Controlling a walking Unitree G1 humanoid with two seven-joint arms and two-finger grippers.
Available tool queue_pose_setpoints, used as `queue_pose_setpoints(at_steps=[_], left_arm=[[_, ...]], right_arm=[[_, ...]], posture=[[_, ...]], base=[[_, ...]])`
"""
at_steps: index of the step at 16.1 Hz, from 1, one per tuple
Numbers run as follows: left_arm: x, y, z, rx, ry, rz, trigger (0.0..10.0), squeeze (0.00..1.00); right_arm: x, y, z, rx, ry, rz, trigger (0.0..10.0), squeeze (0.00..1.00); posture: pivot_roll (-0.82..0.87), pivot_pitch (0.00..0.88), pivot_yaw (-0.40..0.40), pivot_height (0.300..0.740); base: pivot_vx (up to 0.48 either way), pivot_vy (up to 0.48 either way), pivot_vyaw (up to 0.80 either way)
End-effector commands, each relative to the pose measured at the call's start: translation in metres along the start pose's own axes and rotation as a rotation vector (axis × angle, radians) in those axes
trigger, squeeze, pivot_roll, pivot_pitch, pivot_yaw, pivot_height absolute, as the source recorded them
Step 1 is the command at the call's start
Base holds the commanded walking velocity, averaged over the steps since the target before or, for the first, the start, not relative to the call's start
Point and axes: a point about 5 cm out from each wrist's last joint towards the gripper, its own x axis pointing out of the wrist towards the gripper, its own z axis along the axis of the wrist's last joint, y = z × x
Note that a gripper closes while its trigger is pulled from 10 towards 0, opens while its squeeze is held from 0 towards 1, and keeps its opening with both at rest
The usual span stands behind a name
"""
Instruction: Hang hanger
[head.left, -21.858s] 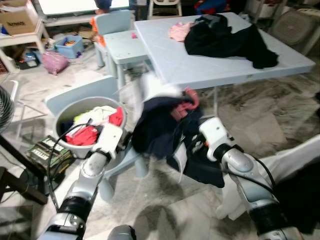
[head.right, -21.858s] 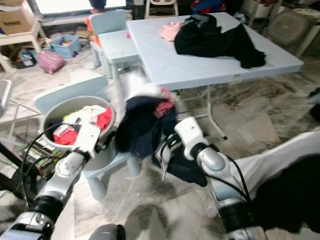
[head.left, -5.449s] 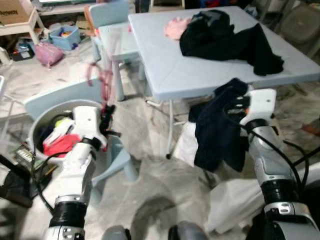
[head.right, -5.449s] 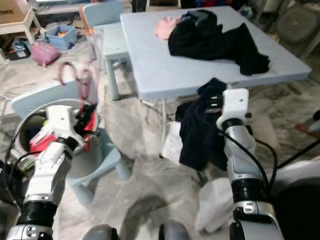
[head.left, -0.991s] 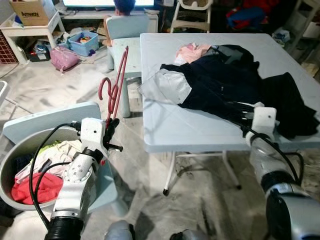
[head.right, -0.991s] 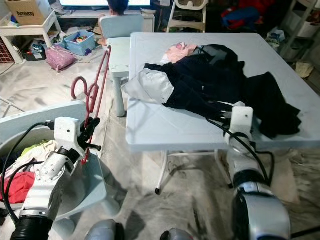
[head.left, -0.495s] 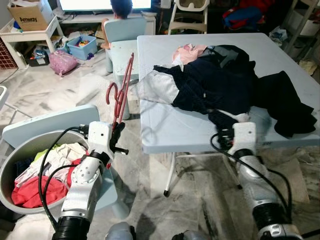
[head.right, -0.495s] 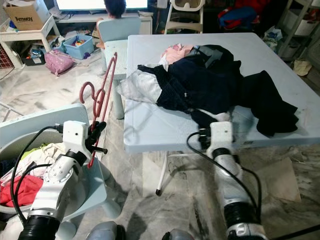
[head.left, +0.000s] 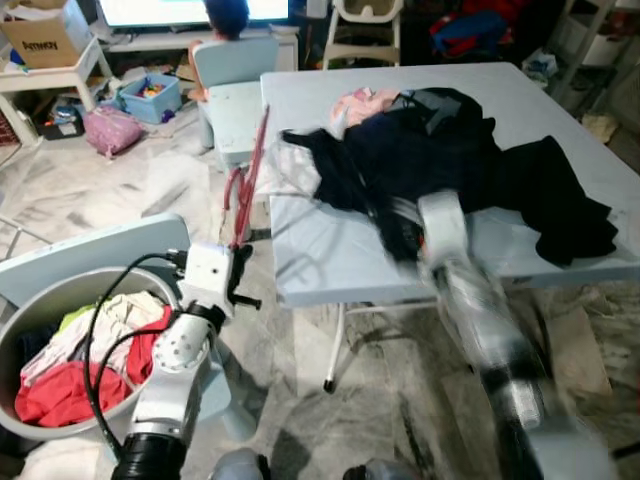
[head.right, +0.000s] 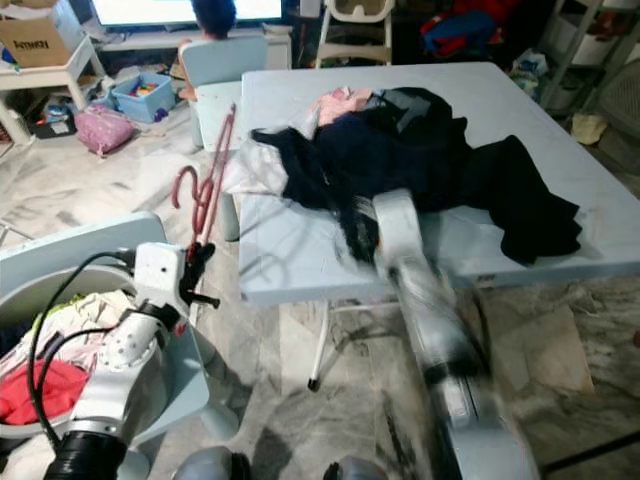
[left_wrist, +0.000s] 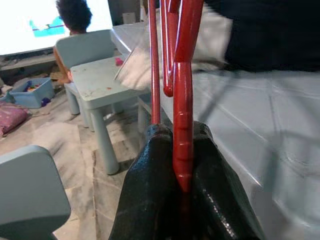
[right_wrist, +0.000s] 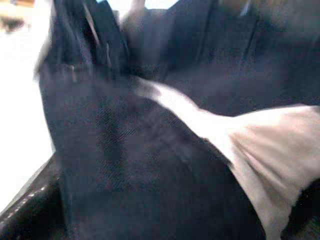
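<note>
We've got the red hanger (left_wrist: 182, 100) pinched in the left gripper (left_wrist: 175, 165), fingers closed on its lower end, rest of it sticking up past the edge of the pale blue table (head.left: 330, 250). Best keep that clamp firm and the hanger upright. Right gripper (head.left: 395, 235) is a blur at the dark garment (head.left: 420, 150) on the table; we can't tell its finger state.
</note>
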Motion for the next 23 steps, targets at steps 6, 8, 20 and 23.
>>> queue_pose_setpoints(at_steps=[6,8,20,23], left_arm=[[-0.007,0.006,-0.007,0.041,0.026,0.051,10.0,0.00],[-0.004,0.000,-0.008,0.049,0.038,0.026,10.0,0.00],[-0.003,-0.009,-0.013,0.059,0.076,-0.102,10.0,0.00],[-0.002,-0.010,-0.012,0.072,0.078,-0.128,10.0,0.00]], right_arm=[[0.014,-0.043,0.039,-0.145,-0.101,-0.308,10.0,1.00],[0.004,-0.057,-0.004,-0.087,0.123,-0.397,10.0,1.00],[-0.035,-0.005,-0.024,-0.114,-0.014,0.427,10.0,1.00],[-0.045,-0.010,-0.022,-0.239,0.003,0.546,10.0,1.00]], posture=[[0.03,0.000,-0.052,0.740],[0.02,0.000,-0.047,0.740],[-0.01,0.000,-0.012,0.740],[-0.01,0.000,-0.007,0.740]], base=[[0.000,0.000,0.00],[0.000,0.000,0.00],[0.000,0.000,0.00],[0.000,0.000,0.00]])
